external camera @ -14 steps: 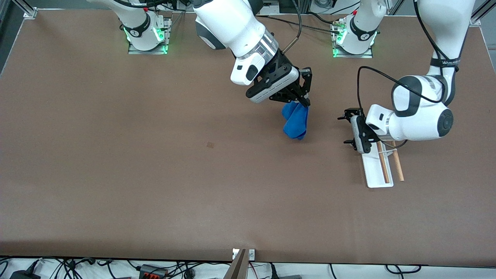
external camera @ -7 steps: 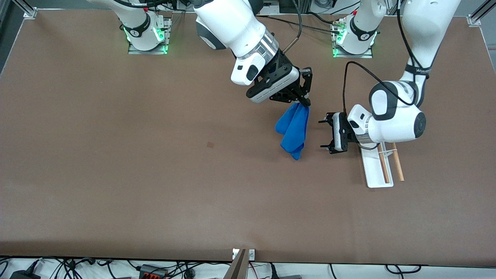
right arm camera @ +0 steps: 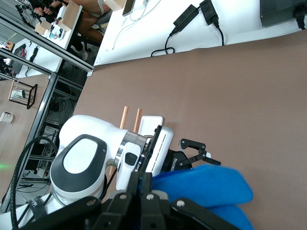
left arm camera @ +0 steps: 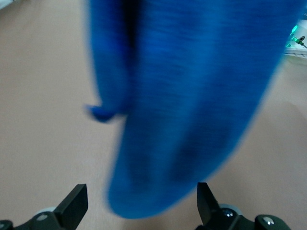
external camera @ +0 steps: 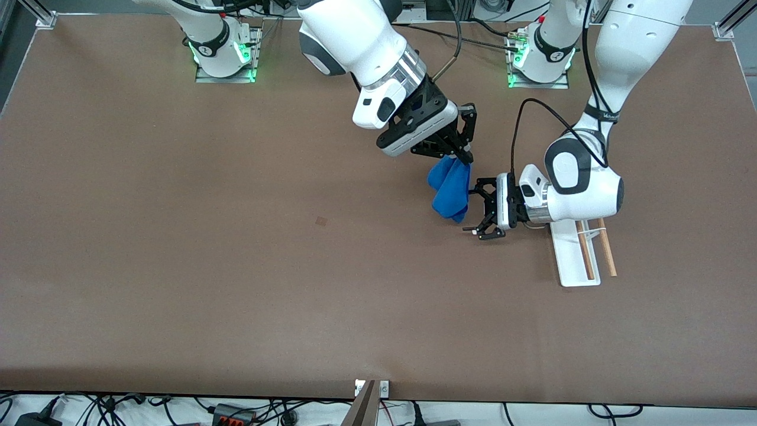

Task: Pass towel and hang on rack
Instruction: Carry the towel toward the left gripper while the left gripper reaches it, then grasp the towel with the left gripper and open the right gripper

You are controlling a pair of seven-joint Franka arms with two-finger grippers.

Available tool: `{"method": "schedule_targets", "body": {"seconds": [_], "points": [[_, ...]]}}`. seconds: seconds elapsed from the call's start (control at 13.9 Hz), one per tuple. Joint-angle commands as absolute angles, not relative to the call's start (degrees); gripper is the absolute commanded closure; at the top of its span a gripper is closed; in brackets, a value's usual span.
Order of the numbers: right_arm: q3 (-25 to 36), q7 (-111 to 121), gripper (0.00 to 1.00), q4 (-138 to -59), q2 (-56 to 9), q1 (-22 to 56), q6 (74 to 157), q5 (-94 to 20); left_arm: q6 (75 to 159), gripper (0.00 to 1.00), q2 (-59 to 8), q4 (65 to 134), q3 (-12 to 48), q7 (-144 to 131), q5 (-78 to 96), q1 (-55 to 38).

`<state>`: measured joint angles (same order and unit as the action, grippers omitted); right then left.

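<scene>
Handover pending, hanging not started. Right gripper (external camera: 464,155) clamps the towel (external camera: 449,190), dangling over mid-table. Left gripper (external camera: 480,207), fingers apart, sits beside its lower end. Rack (external camera: 576,255) bare toward left arm's edge.

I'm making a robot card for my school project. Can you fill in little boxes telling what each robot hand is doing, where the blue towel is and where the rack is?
right gripper: shut on the towel, holding it up over the table
left gripper: open, level beside the hanging towel, fingers either side of its lower end
towel: bright blue, dangling bunched from the right gripper
rack: on the table toward the left arm's end, nothing hung on it
handover: not yet done
</scene>
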<state>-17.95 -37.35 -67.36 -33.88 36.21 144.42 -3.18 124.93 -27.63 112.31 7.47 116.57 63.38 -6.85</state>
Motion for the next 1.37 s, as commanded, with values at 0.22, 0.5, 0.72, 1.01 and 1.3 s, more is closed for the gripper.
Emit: {"method": "schedule_targets", "body": {"seconds": [0.22,0.5,0.72,1.01,1.3], "points": [[-17.8,-38.1,1.0,-66.1,-34.5,36.7,144.7,-2.1,124.9,0.01,-27.2,112.3,8.6,120.9,65.7,-7.1],[-17.8,-38.0,1.0,-66.3,-34.5,36.7,144.7,-2.0,125.3,0.0,-27.5,111.9,8.7,121.4,69.0,-7.2],[-17.8,-37.9,1.0,-66.3,-34.5,36.7,144.7,-2.0,125.2,0.09,-27.3,111.9,9.3,121.6,69.0,-7.6],[-17.8,-37.9,1.0,-66.3,-34.5,36.7,144.7,-2.0,125.5,0.39,-27.2,111.8,10.7,121.2,70.1,-7.7],[-17.8,-37.9,1.0,-66.3,-34.5,36.6,144.7,-2.0,125.6,0.84,-27.0,112.0,10.6,121.1,71.1,-7.7]]}}
